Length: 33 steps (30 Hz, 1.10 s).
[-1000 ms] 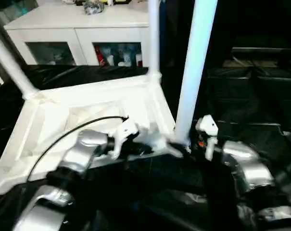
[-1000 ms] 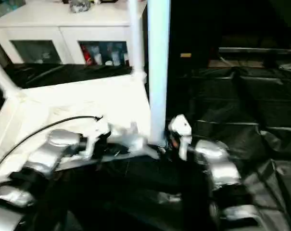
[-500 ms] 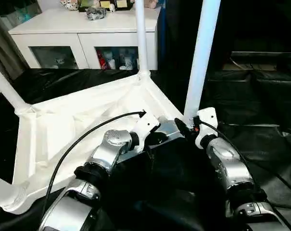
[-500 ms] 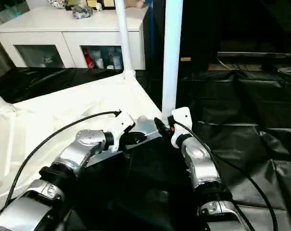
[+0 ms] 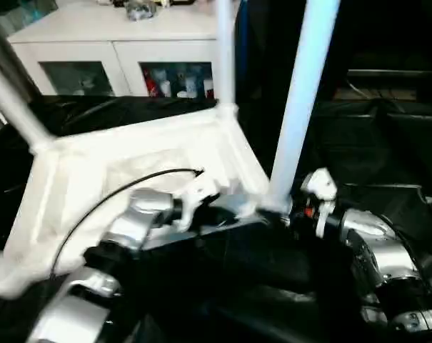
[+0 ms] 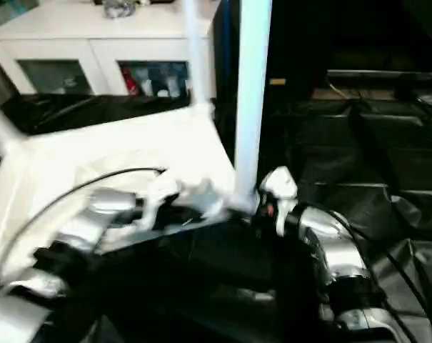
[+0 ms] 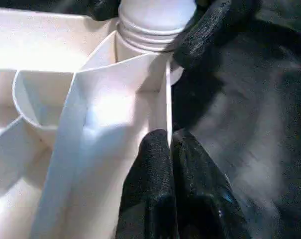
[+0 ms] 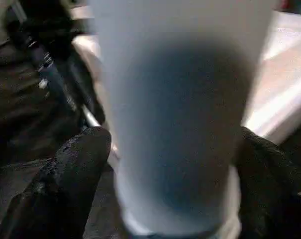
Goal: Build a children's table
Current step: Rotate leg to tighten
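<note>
Your upside-down white plastic square table top point(image 5: 130, 161) lies on the black sheet point(image 5: 387, 143), ribbed underside up, with white tube legs rising from its corner sockets. Behind it stands the white cabinet with glass doors point(image 5: 123, 64). Your left gripper point(image 7: 169, 149) is pinched tight on the thin near rim of the top. Just to its right, your right gripper point(image 8: 162, 164) sits with its black fingers point(image 8: 70, 174) spread wide on either side of the near white cylindrical leg point(image 5: 298, 107), at its base; you cannot tell whether they touch it.
</note>
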Motion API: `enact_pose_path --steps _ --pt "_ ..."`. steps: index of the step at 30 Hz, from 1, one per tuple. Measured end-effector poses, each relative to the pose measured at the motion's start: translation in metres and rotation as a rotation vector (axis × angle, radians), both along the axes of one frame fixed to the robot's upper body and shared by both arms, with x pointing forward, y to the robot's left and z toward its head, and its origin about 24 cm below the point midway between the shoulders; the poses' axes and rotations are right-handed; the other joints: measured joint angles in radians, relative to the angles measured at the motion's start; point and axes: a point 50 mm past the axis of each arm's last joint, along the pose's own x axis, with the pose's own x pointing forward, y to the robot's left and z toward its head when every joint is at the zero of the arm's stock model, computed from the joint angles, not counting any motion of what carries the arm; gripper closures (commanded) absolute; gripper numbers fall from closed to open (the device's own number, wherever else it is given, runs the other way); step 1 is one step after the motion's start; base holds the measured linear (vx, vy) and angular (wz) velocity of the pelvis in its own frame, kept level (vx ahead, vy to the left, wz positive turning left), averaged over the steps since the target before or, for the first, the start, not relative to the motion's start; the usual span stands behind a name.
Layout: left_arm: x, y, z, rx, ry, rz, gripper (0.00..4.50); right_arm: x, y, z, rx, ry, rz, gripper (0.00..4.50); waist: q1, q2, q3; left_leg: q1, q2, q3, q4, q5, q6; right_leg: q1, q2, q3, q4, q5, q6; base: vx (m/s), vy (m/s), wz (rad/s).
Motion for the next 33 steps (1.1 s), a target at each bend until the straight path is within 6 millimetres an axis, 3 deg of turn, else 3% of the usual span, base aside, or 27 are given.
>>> enact_pose_path --steps 15,18,21,27,32,33 --pt "-0.002 0.006 0.004 0.005 0.018 -0.038 4.5 -0.006 0.001 0.003 0.032 0.032 0.077 1.72 -0.001 -0.006 0.004 -0.001 0.0 0.003 0.0 0.001 0.003 -0.001 -0.001 0.001 0.0 0.001 -0.001 0.0 0.0 0.0" --pt "-0.001 -0.002 0.0 -0.012 -0.027 0.018 4.5 -0.005 0.001 -0.003 0.044 0.021 -0.021 1.79 0.0 -0.006 0.004 -0.001 0.0 0.003 0.001 0.001 0.002 -0.001 -0.001 0.001 0.0 0.001 -0.001 0.0 0.0 0.0" --pt "0.009 -0.015 -0.002 -0.006 -0.088 0.155 4.5 0.012 0.008 -0.007 0.028 -0.022 -0.245 1.8 -0.009 -0.006 0.003 0.004 0.0 0.003 0.002 -0.001 -0.002 0.003 -0.001 0.002 0.0 0.004 -0.001 0.0 0.0 0.0" --pt "0.017 -0.044 -0.007 -0.019 -0.105 0.32 4.5 0.028 0.019 -0.013 0.029 -0.045 -0.575 1.81 -0.024 -0.006 0.003 0.016 -0.003 0.003 -0.002 -0.001 -0.003 0.014 -0.002 0.004 -0.005 0.005 -0.001 0.0 0.0 0.0" --pt "0.016 -0.053 -0.009 -0.027 -0.103 0.35 4.5 0.031 0.024 -0.013 0.022 -0.07 -0.649 1.81 -0.031 -0.005 0.002 0.018 -0.004 0.003 -0.003 -0.001 -0.003 0.018 -0.002 0.005 -0.007 0.004 0.0 0.0 0.0 0.0" --pt "0.016 -0.053 -0.009 -0.028 -0.103 0.346 4.5 0.031 0.024 -0.014 0.023 -0.075 -0.647 1.46 -0.031 -0.004 0.002 0.018 -0.005 0.003 -0.004 -0.001 -0.003 0.018 -0.002 0.005 -0.007 0.004 0.0 0.0 0.0 0.0"
